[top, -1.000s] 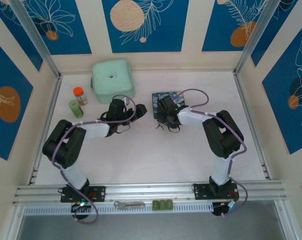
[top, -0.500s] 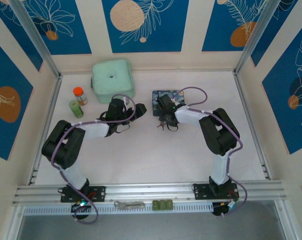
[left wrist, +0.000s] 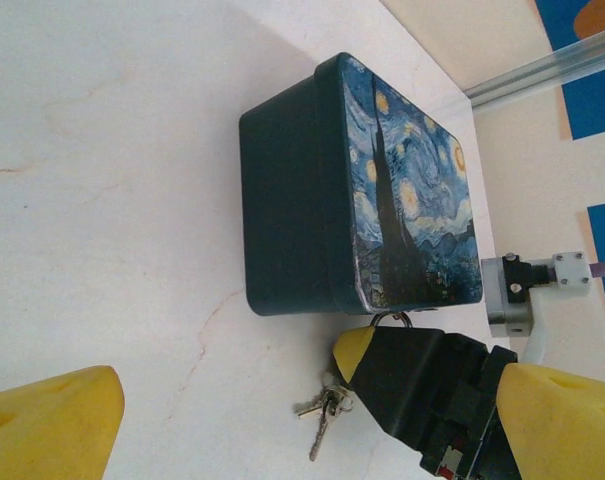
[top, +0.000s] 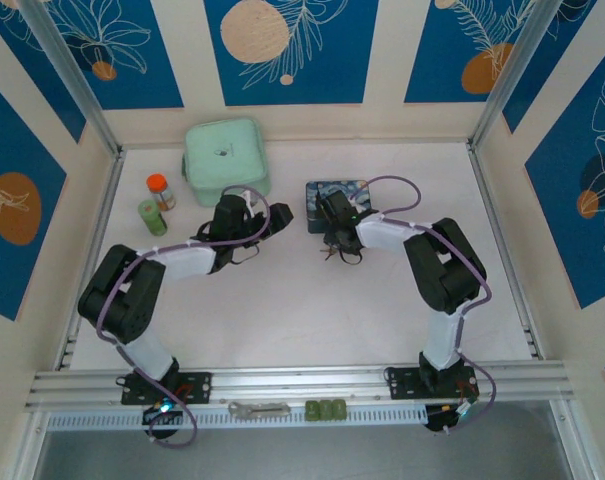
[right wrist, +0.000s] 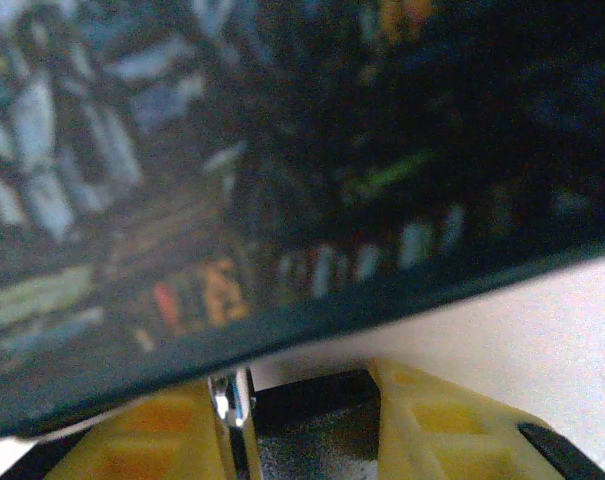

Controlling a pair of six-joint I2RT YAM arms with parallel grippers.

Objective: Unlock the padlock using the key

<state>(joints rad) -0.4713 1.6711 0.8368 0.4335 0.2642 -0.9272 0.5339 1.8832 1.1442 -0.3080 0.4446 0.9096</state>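
The padlock (right wrist: 232, 415) hangs by its silvery shackle from the side of the tin box (left wrist: 362, 200) that faces the arm bases. Judge it small but dense, rigid and smooth, so it can slip in a grip and swing on the box instead of resisting a push. Take hold of it across the flat faces of the body, low enough to steady it, and leave the keyhole end free. The right gripper (right wrist: 300, 392) sits hard against that same side of the box with its yellow fingers (right wrist: 432, 430) close on either side of the padlock. The shackle is right against one finger. I cannot tell from these views whether the fingers already pinch the body or only flank it. The keys (left wrist: 322, 408) lie flat on the surface (left wrist: 112, 180) just off that side of the box, beside the right gripper and close to the padlock. They look thin and light, awkward to lift off the surface, so go for the broad head of one key. The left gripper (top: 279, 222) waits to the left of the box with its fingers (left wrist: 52, 425) spread wide, holding nothing.
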